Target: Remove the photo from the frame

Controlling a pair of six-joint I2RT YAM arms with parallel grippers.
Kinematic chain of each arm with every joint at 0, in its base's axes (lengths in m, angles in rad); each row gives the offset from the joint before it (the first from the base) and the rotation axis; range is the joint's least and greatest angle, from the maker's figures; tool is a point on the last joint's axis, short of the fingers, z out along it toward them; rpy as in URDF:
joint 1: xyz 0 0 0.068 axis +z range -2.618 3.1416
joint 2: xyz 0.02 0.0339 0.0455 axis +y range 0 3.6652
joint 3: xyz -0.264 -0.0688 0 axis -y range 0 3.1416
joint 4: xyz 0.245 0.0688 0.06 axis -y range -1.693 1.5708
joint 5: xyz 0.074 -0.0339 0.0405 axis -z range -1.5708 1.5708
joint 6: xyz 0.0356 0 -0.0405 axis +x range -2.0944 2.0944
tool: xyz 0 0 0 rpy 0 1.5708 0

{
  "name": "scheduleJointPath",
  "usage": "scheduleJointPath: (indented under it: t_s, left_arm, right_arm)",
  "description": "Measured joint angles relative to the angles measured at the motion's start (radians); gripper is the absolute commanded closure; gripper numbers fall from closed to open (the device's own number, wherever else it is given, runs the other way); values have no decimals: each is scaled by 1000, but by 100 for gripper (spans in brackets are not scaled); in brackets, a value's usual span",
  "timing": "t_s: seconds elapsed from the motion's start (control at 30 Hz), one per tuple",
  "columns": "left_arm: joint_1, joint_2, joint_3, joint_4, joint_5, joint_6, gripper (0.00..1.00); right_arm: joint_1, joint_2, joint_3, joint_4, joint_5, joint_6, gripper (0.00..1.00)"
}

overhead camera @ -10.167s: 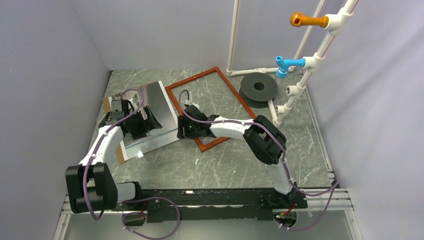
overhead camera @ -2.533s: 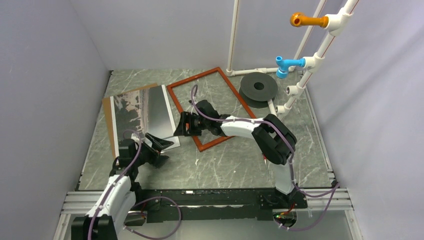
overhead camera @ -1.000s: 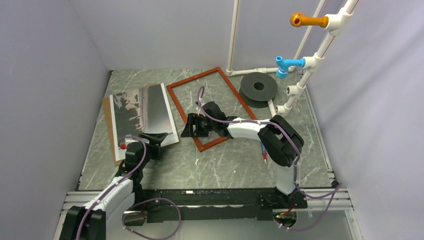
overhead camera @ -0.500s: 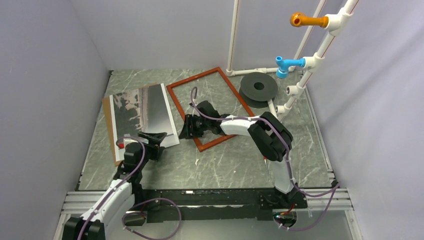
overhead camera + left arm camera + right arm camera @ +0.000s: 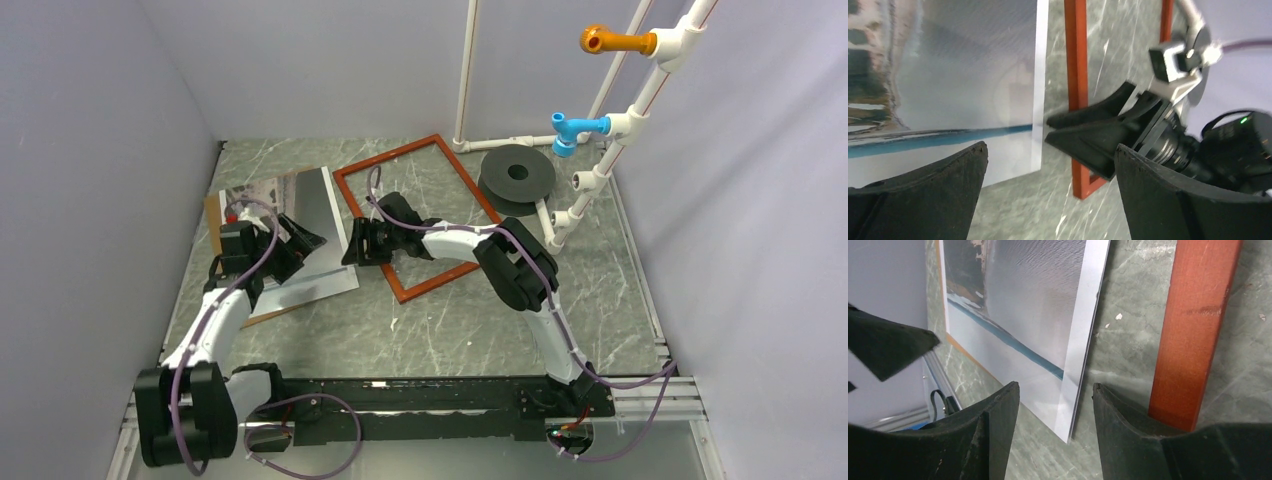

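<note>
The photo lies flat at the table's left on the brown backing panel, outside the frame, which lies empty beside it. My left gripper is open and empty above the photo's near half. My right gripper is open and low at the photo's right edge, by the frame's left rail. In the right wrist view the photo's near corner lies between the open jaws, with the frame rail to the right. The left wrist view shows the photo, the rail and the right gripper's fingers.
A black disc lies at the back right beside a white pipe rack with a blue peg and an orange peg. Grey walls close the left, back and right. A metal rail runs along the near edge.
My left arm has shifted a little over the photo. My right gripper has slid a little left to the photo's right edge. Photo and frame stay put.
</note>
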Motion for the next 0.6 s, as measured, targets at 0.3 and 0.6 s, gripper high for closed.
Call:
scheduleJointPath:
  t_s: [0.3, 0.6]
  left_arm:
    - [7, -13, 9, -89, 156, 163, 1]
    - [-91, -88, 50, -257, 41, 303, 14]
  right_arm:
    - [0, 14, -29, 88, -82, 95, 44]
    - [-9, 18, -73, 197, -156, 190, 49]
